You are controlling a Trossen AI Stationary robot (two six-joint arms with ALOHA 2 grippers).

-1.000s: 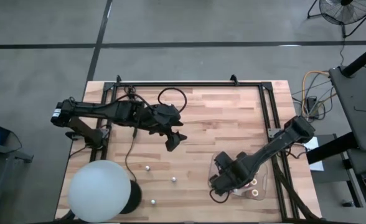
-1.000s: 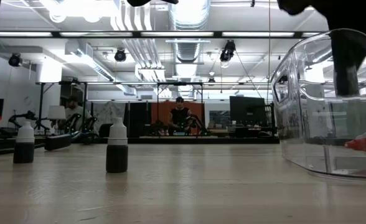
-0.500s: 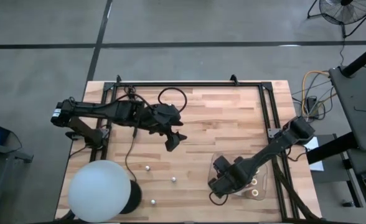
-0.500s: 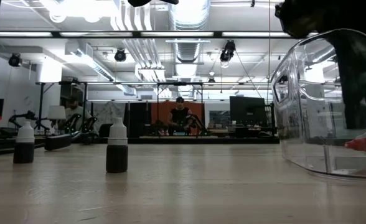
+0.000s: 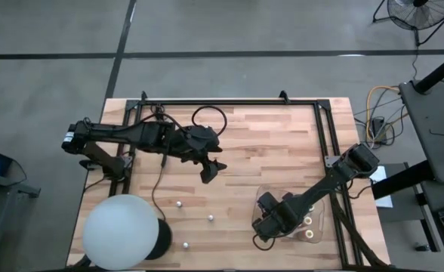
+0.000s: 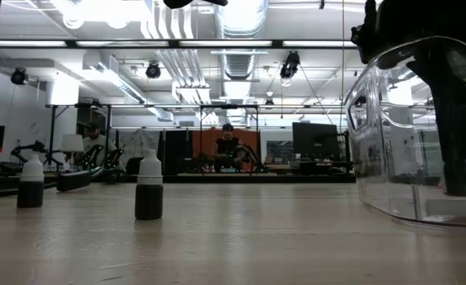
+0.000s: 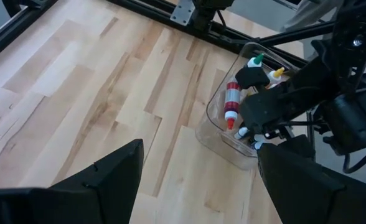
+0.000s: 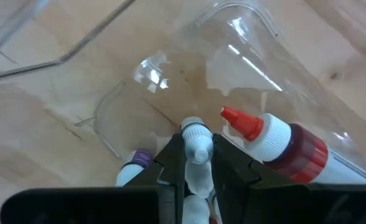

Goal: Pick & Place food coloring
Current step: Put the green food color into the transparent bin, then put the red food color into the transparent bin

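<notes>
The table (image 5: 267, 143) carries a big white ball (image 5: 120, 230) at its near left corner and a clear tray (image 8: 245, 37) at the near right. The left claw (image 5: 213, 172) hovers released above mid-table, well apart from the work. The right claw (image 8: 198, 163) is down inside the tray, clenched on a white-capped food coloring bottle (image 8: 197, 146) whose long axis runs straight out between the fingers, cap foremost. A red-capped bottle (image 8: 282, 144) lies just beside it on the tray floor (on its side). Three more bottles (image 5: 211, 218) stand loose on the table, nearer the left arm.
</notes>
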